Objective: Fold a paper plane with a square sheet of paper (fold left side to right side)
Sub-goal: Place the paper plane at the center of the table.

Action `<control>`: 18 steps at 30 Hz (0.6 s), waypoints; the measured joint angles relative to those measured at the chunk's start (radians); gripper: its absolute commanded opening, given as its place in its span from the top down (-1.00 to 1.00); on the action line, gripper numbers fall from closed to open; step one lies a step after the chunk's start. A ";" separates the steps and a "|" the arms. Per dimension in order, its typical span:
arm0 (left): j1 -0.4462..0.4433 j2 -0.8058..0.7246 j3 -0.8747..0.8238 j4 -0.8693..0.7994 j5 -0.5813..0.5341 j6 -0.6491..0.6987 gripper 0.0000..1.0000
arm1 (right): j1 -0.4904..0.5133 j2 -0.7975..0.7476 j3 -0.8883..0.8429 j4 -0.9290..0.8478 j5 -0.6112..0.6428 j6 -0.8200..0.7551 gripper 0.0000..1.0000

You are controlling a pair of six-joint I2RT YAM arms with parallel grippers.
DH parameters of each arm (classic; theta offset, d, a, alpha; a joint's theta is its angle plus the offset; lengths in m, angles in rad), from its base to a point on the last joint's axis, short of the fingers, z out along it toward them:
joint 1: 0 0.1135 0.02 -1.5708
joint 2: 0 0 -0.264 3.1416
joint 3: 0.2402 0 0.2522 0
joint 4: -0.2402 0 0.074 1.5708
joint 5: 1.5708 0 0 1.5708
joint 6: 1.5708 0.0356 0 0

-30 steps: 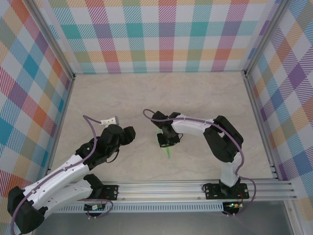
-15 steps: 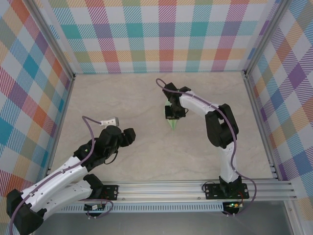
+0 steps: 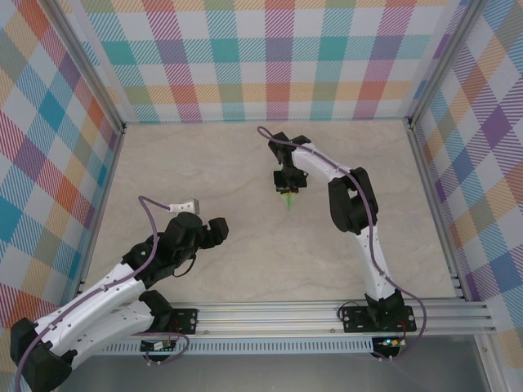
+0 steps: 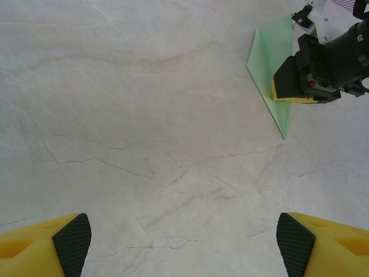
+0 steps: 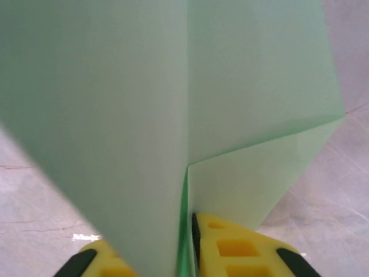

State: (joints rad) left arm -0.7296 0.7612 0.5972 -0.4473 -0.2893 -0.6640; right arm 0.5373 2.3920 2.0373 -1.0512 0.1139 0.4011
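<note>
The paper plane [image 3: 288, 198] [image 4: 270, 75] [image 5: 242, 86] pinched at its fold by the right gripper [image 3: 288, 186] [image 4: 301, 81] [image 5: 185, 226], at far middle of the table [image 3: 180, 163]. The left gripper [image 3: 214, 229] [image 4: 183, 236] spread wide, empty, well apart. Risk of thin paper slipping out or crumpling from a loose or twisting pinch.

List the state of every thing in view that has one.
paper plane: folded into a creased, pointed dart, pinched between the right gripper's fingers.
right gripper: shut on the paper plane's fold.
left gripper: open, empty, over the table.
</note>
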 measured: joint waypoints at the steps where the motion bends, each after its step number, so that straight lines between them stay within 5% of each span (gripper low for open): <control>1: 0.000 -0.002 0.000 -0.001 0.000 0.000 -0.74 | 0.000 0.001 0.003 -0.002 -0.001 0.000 0.62; 18: 0.000 -0.011 0.000 -0.024 -0.018 -0.001 -0.78 | 0.008 -0.002 0.007 -0.026 0.014 -0.018 0.37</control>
State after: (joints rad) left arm -0.7296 0.7502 0.5968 -0.4713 -0.3077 -0.6651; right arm 0.5449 2.3898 2.0441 -1.0767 0.1280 0.3836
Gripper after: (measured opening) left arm 0.884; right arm 0.289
